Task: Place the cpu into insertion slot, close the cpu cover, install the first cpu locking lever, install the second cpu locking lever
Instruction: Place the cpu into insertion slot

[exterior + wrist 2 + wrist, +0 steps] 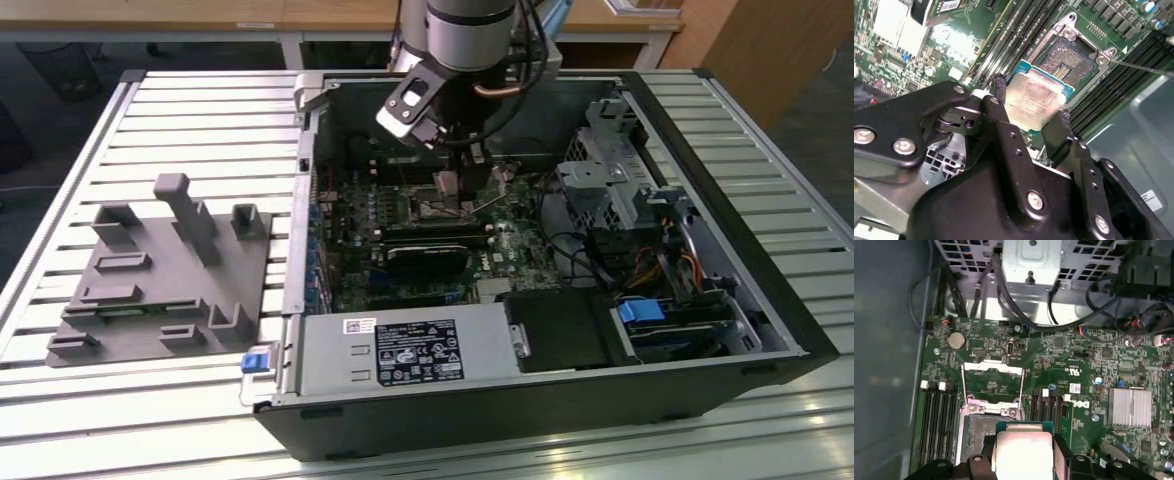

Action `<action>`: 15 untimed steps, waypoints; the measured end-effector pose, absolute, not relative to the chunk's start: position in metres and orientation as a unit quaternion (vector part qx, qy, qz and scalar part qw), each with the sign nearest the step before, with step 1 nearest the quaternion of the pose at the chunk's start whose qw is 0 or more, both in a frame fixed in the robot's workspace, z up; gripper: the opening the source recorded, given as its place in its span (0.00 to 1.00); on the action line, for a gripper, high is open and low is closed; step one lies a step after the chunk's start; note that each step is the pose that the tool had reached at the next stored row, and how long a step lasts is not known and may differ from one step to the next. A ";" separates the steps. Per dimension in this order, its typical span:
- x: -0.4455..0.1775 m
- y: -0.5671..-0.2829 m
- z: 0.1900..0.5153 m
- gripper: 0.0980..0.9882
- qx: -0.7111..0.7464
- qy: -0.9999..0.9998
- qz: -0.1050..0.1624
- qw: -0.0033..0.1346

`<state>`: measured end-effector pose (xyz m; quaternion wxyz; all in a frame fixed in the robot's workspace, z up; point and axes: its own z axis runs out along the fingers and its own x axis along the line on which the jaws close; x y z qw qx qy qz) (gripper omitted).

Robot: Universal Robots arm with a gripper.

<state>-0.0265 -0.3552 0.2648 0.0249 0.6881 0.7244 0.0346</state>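
My gripper (1031, 104) is shut on the cpu (1038, 97), a flat square chip with a pale metal top and a teal edge, held by two opposite sides between the black fingers (1000, 92). The insertion slot (1068, 59) lies open just beyond the chip, its dark pin field bare. In the first wrist view the cpu (1023, 452) hangs over one edge of the insertion slot (976, 432), partly overlapping it. The cpu cover (994, 367) stands swung back past the slot, flanked by two thin locking levers (1021, 385). In the exterior view the gripper (454, 185) reaches down into the open computer case.
Long black memory slots (939, 415) run on both sides of the socket. A black heatsink block (427, 258) sits on the board nearer the camera. Cables (1019, 310) and a metal drive cage (607, 180) crowd one side of the case. A grey fixture (160, 270) stands outside on the slatted table.
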 end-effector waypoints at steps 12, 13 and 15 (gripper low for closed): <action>-0.031 -0.339 0.251 0.49 0.701 0.712 0.034 0.025; -0.031 -0.338 0.250 0.49 0.703 0.710 0.034 0.026; -0.031 -0.337 0.248 0.49 0.704 0.709 0.034 0.026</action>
